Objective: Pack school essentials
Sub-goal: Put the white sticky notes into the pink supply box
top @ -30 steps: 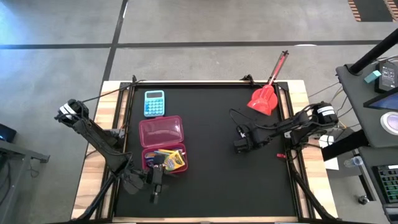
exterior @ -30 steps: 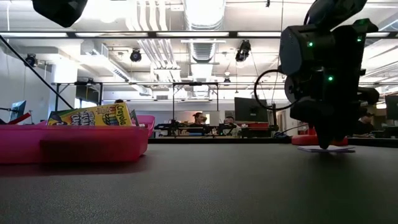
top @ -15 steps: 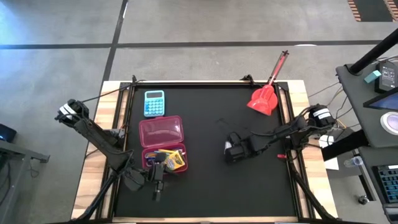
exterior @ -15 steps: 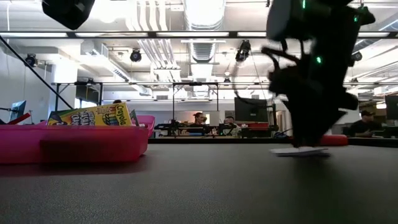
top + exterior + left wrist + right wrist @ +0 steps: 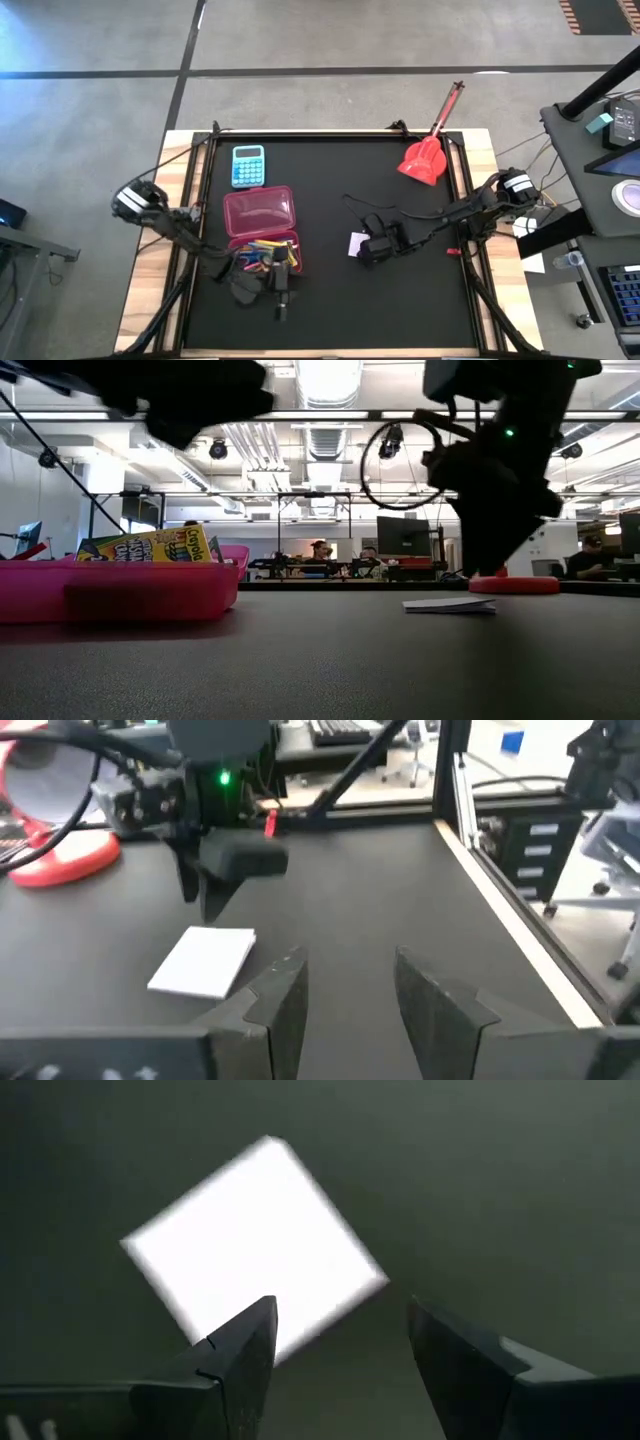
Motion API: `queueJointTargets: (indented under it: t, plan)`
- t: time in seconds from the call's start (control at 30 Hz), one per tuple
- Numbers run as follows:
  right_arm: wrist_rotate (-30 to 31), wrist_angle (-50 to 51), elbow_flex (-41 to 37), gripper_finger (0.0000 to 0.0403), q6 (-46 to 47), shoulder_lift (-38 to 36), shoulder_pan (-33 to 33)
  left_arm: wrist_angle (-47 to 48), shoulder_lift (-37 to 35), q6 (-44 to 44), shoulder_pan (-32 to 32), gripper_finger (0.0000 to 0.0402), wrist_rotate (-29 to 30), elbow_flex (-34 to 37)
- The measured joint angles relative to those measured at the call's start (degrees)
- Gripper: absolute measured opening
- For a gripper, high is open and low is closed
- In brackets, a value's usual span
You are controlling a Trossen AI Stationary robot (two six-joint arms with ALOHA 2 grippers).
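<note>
Inside the pink case [image 5: 120, 592], a yellow box [image 5: 145, 546] reads "Crayola". Mid-counter, right claw [image 5: 340, 1342] gapes over a white pad [image 5: 255, 1245]; left claw [image 5: 345, 985] gapes, empty.

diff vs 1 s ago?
Right gripper slid left across the mat, pushing the white pad along; fingers open, nothing held. Left gripper shifted right beside the pink case, open and empty. Calculator, red scoop and case unchanged.

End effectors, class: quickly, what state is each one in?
Left end effector: open, holding nothing.
Right end effector: open, above the white pad, holding nothing.
</note>
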State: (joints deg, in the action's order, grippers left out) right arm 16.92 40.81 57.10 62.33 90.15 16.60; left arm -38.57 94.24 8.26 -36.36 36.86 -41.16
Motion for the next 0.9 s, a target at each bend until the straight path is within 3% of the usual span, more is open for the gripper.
queueJointTargets:
  t: [0.33,0.53,0.9]
  plan:
    - [-0.45,-1.31,-2.82,0.0215,4.12,2.24,1.07,-2.95,13.99,-1.24,8.87,0.0132,-11.63,-10.29]
    - [-0.89,-10.66,-2.42,0.0215,0.32,6.52,1.31,-2.82,18.87,-1.56,11.68,0.0132,-11.94,-14.04]
    - [-3.02,-10.68,0.65,0.0215,-4.61,5.57,2.42,-1.32,21.68,1.75,17.48,0.0132,-11.28,-13.29]
